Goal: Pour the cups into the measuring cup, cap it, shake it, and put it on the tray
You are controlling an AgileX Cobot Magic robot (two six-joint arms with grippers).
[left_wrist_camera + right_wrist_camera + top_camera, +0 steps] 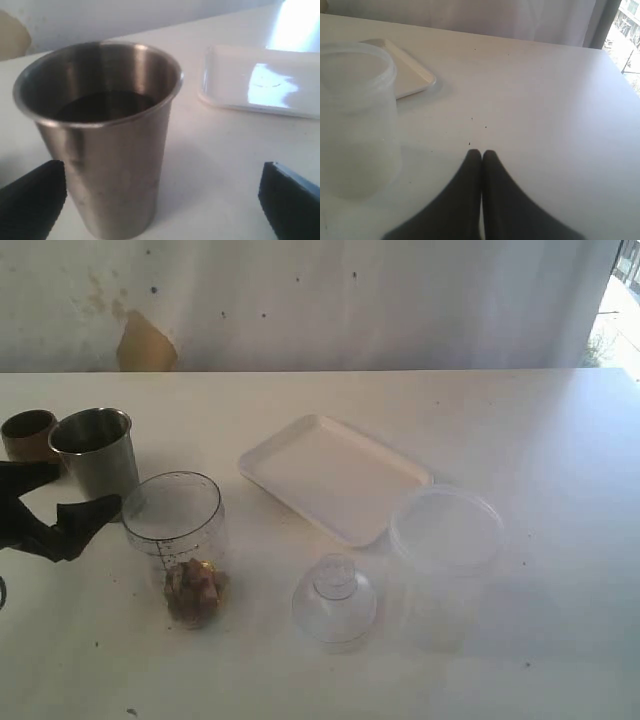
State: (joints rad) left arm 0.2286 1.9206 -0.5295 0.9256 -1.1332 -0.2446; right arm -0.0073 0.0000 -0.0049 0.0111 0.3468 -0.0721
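Note:
The steel tumbler stands upright at the table's left, with the brown wooden cup just beyond it on the left. My left gripper is open at the tumbler. In the left wrist view the tumbler stands between the spread black fingers, close to one and apart from the other. The clear measuring cup stands right of the tumbler, uncapped, with brownish bits at its bottom. The white tray lies mid-table. My right gripper is shut on nothing, well above bare table; the exterior view does not show it.
A clear domed lid lies near the front, between the measuring cup and a wide frosted plastic tub. That tub stands close beside my right gripper, with the tray's corner behind it. A white curtain closes the back.

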